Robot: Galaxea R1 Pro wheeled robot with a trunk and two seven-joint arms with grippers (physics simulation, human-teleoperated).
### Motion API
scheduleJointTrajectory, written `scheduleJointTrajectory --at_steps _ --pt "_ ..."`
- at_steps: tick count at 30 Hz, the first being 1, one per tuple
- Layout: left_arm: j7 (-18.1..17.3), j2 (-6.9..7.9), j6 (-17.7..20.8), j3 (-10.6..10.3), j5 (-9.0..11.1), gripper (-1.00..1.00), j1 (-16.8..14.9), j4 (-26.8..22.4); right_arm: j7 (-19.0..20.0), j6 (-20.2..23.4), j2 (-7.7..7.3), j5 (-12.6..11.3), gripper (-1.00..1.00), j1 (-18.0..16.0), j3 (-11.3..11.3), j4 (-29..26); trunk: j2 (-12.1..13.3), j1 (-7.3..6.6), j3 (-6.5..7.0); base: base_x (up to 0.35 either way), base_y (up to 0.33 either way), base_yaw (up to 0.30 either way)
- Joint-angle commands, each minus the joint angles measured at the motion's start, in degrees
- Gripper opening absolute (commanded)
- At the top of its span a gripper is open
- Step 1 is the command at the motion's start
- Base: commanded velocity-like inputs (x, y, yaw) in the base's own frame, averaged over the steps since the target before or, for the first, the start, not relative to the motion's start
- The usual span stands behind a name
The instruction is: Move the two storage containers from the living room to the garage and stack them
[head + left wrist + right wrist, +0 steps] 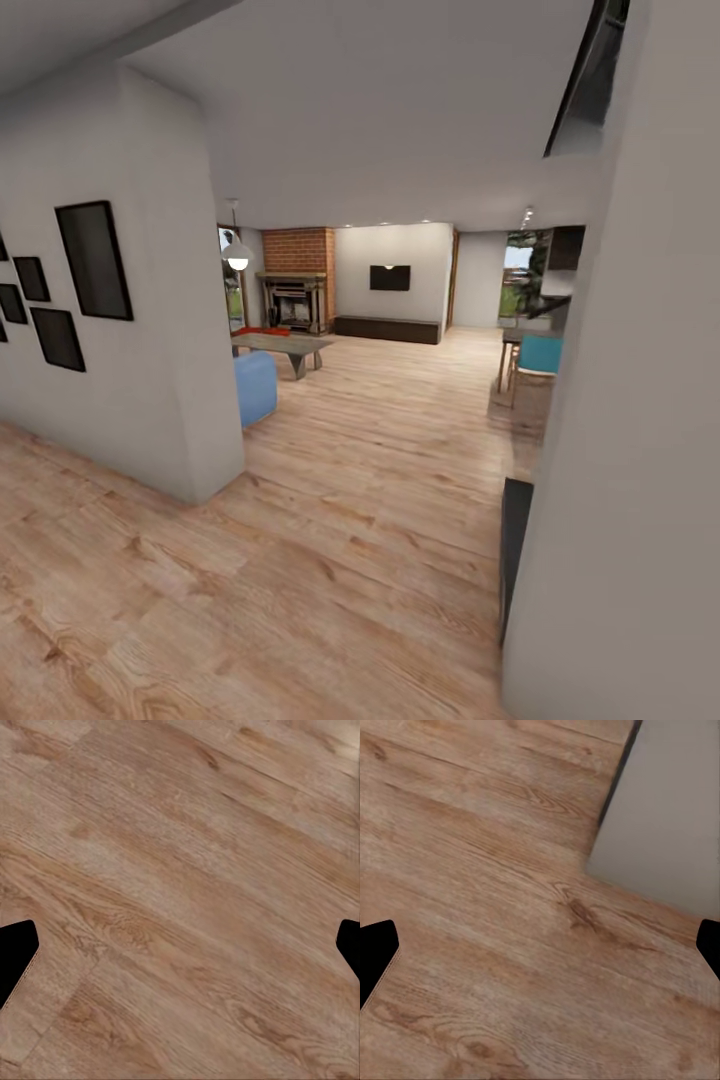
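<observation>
Still on approach: I see both fingers (16, 956) spread, empty over plank floor (495, 945), red storage containers (262, 331) far ahead behind the coffee table; next I drive closer.

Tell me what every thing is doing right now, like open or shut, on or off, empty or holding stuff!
Left gripper: open, empty, over wood floor.
Right gripper: open, empty.
Storage containers: red, behind the coffee table, far off.
Pendant lamp: lit.
Wall TV: dark.
Blue seat: empty.
</observation>
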Motion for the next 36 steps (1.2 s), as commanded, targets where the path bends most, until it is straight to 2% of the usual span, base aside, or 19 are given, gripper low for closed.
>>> scheduleJointTrajectory --at_steps 1,21,29,36 --pt "-0.22 -0.03 -0.31 -0.35 0.55 1.00 -0.11 0.24 -0.43 -0.09 -0.08 -0.47 1.00 0.02 0.43 -0.09 -0.04 0.05 -0.06 0.324 0.130 0.000" --pt "-0.15 -0.02 -0.28 -0.35 0.55 1.00 -0.11 0.24 -0.43 -0.09 -0.08 -0.47 1.00 0.02 0.43 -0.09 -0.04 0.05 -0.06 0.324 0.129 0.000" --pt "0.01 0.06 2.91 -0.26 0.56 1.00 -0.11 0.21 -0.43 -0.10 -0.07 -0.47 1.00 0.02 0.43 -0.09 -0.04 0.05 -0.06 0.325 0.028 0.000" --pt "0.11 0.06 3.08 -0.26 0.64 1.00 -0.11 0.22 -0.47 -0.09 -0.08 -0.49 1.00 0.02 0.43 -0.09 -0.04 0.05 -0.06 0.325 0.001 0.000"
